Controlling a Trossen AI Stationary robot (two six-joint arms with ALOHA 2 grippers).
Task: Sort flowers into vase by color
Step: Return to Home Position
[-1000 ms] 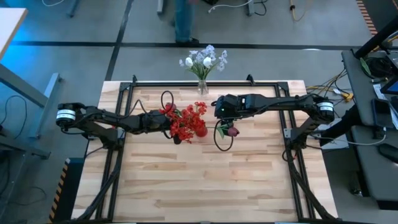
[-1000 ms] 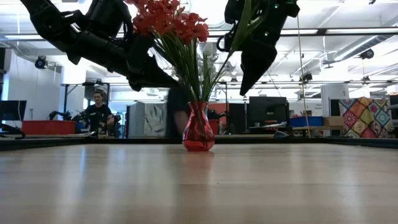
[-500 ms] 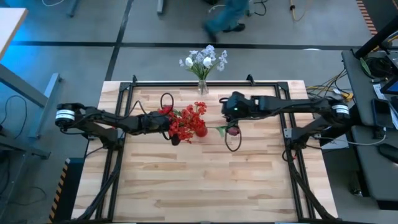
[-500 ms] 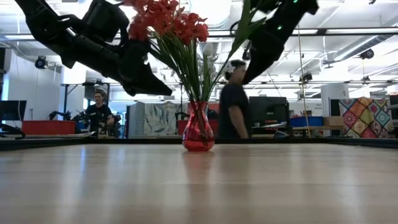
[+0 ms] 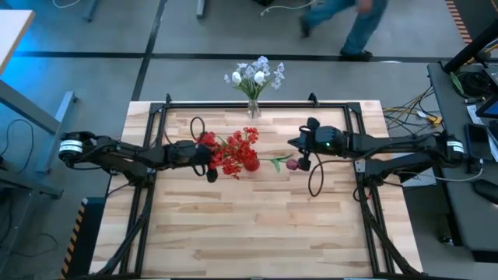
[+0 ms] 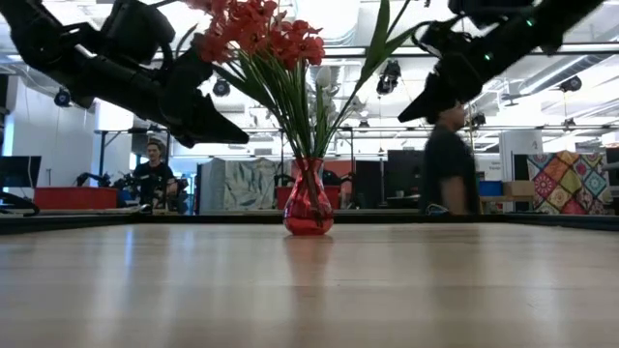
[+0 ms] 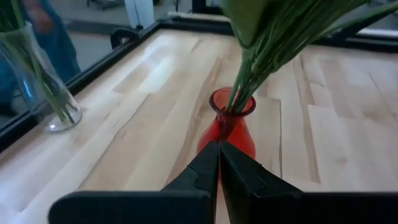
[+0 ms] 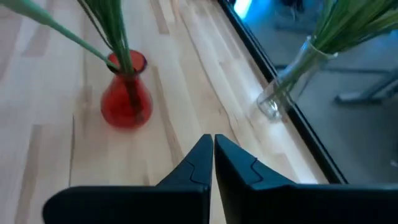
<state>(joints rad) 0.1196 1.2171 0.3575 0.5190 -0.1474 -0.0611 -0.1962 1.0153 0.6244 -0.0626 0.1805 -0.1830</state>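
A red vase stands mid-table on its base and holds red flowers. One dark pink tulip leans out of it toward the right. A clear vase with white and pale-blue flowers stands at the far edge. My left gripper is shut with nothing in it. It hovers left of the red vase and points at it. My right gripper is also shut with nothing in it, above the table to the right of the red vase.
A black metal frame runs along the table's far and side edges. A person walks past beyond the far edge. The near half of the wooden table is bare.
My right gripper has drawn back from over the tulip's stem toward the table's right edge and has tipped up closer to level. My left gripper has pulled back a little toward the left edge. The tulip stays leaning out of the red vase.
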